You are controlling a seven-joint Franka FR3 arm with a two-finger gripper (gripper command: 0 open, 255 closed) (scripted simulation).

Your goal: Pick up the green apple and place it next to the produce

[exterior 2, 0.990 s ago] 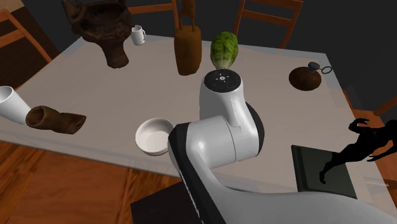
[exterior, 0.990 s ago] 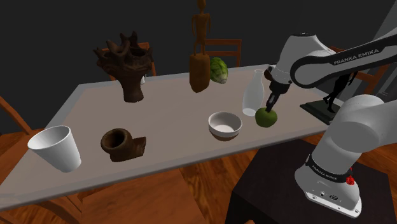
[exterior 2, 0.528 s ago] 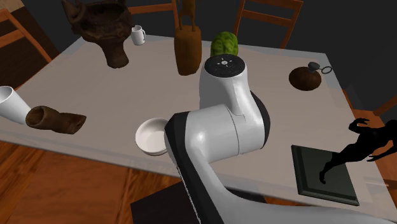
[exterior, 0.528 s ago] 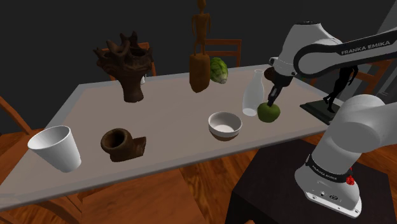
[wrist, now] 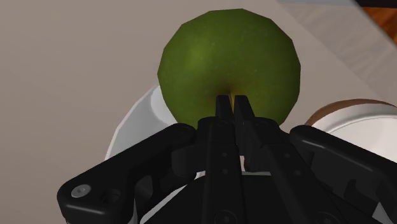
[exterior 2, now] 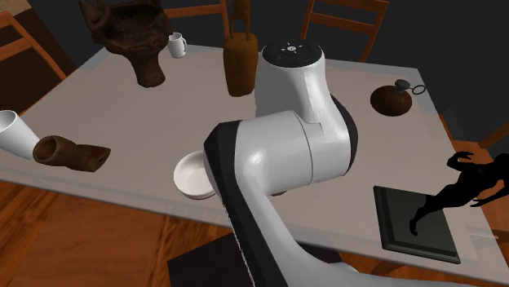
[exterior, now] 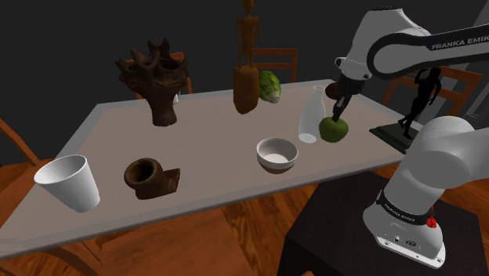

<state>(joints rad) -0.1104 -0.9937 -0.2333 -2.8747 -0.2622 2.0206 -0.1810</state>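
A green apple [exterior: 334, 130] hangs a little above the grey table [exterior: 211, 141], just right of a white bottle [exterior: 312, 115] in the shoulder view. My gripper [exterior: 340, 115] comes down onto its top. In the wrist view the black fingers [wrist: 224, 109] stand almost together, pinched at the stem dimple of the apple [wrist: 229, 63], so my gripper [wrist: 230, 105] is shut on it. The produce, a green leafy head [exterior: 270, 86], sits at the table's far side beside a tall brown wooden figure [exterior: 246, 78]. In the second exterior view my white arm [exterior 2: 285, 147] blocks that area.
A white bowl [exterior: 277, 154] lies left of the apple. A brown carved vase [exterior: 159, 82], a brown boot-shaped piece [exterior: 150, 177] and a white cup [exterior: 70, 183] stand further left. A black statuette on a dark base [exterior: 411, 110] is at the right. A round brown pot [exterior 2: 391, 99] sits far right.
The arm has risen over the last second, and the apple has come off the table, moving up and slightly right in the shoulder view.
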